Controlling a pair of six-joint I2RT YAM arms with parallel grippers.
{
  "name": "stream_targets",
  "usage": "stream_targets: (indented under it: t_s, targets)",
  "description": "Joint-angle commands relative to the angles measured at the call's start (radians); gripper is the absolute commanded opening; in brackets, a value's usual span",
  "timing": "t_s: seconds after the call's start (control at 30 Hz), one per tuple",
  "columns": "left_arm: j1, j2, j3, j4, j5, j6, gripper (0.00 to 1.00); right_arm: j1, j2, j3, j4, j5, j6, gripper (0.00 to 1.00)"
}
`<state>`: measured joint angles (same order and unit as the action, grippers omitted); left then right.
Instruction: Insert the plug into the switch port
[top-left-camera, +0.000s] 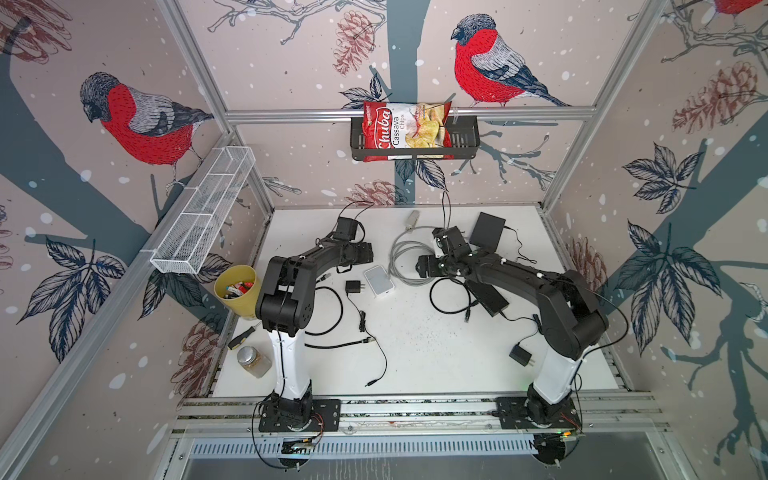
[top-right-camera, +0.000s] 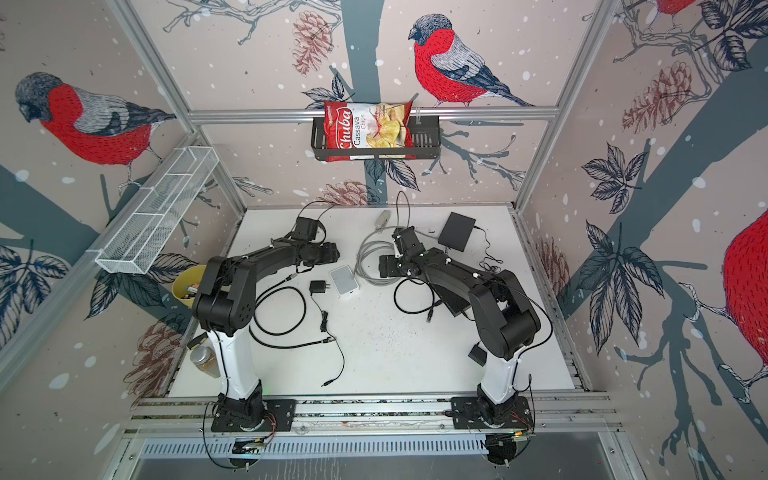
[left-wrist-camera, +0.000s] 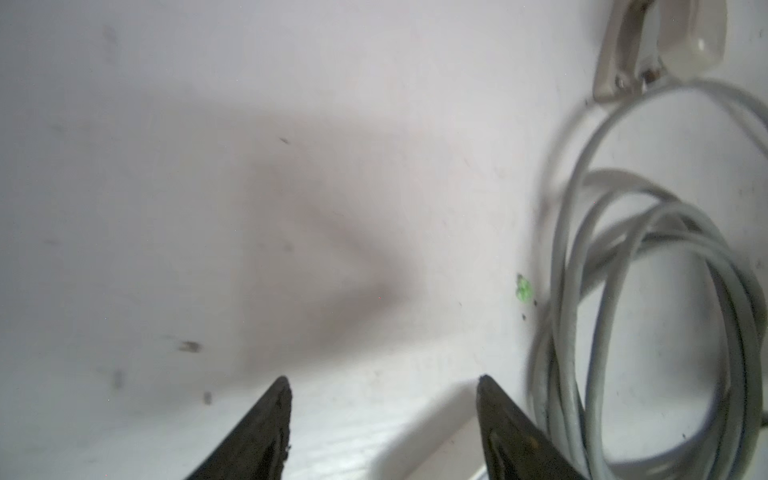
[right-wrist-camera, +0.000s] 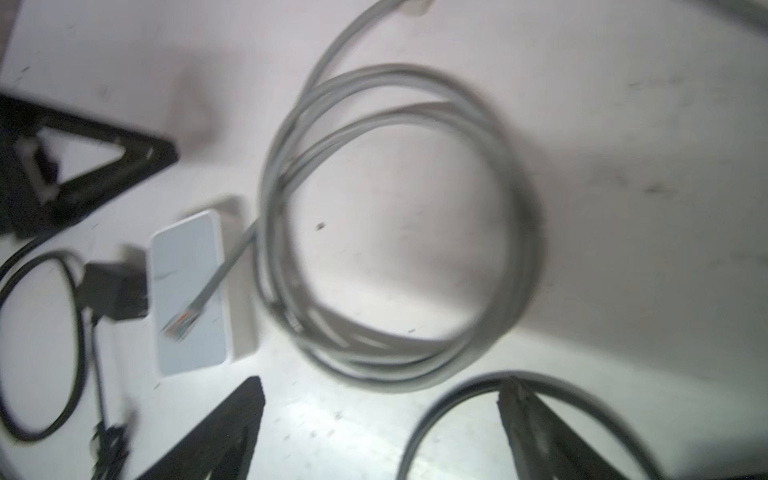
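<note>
The switch (top-left-camera: 379, 281) is a small white box lying flat mid-table, also seen in the right wrist view (right-wrist-camera: 189, 291). A grey cable coil (top-left-camera: 409, 257) lies just right of it, and its clear plug (right-wrist-camera: 183, 324) rests loose on top of the switch. My left gripper (top-left-camera: 368, 251) hovers just behind the switch; in the left wrist view (left-wrist-camera: 383, 379) it is open with nothing between its fingers. My right gripper (top-left-camera: 422, 266) sits at the coil's right edge, open and empty (right-wrist-camera: 382, 380). The switch's port does not show.
A black adapter (top-left-camera: 353, 286) with thin leads lies left of the switch. Black boxes (top-left-camera: 487, 232) (top-left-camera: 490, 297) and a black cable loop (top-left-camera: 453, 297) lie under my right arm. A beige connector (top-left-camera: 412, 219) sits at the back. A yellow cup (top-left-camera: 237, 289) and a jar (top-left-camera: 253, 361) stand at the left.
</note>
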<state>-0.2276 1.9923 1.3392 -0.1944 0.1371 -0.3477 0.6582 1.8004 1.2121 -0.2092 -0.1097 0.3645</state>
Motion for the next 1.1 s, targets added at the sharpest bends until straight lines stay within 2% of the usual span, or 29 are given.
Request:
stream_targets:
  t_s: [0.0, 0.23, 0.6, 0.7, 0.87, 1.07]
  targets:
    - [0.016, -0.018, -0.003, 0.081, -0.088, -0.064, 0.74, 0.078, -0.008, -0.015, 0.103, -0.067, -0.04, 0.93]
    - [0.016, -0.063, -0.025, 0.128, -0.137, -0.108, 0.76, 0.198, 0.124, 0.077, 0.104, 0.017, -0.05, 0.98]
    - [0.016, -0.125, -0.064, 0.104, -0.186, -0.07, 0.76, 0.255, 0.277, 0.187, 0.084, 0.115, -0.064, 1.0]
    - [0.016, -0.131, -0.066, 0.095, -0.187, -0.061, 0.76, 0.274, 0.325, 0.233, 0.058, 0.174, -0.065, 1.0]
    - [0.016, -0.142, -0.069, 0.097, -0.187, -0.053, 0.77, 0.289, 0.395, 0.292, 0.038, 0.259, -0.072, 0.95]
    - [0.017, -0.147, -0.075, 0.091, -0.192, -0.042, 0.76, 0.298, 0.408, 0.288, 0.037, 0.29, -0.098, 0.82]
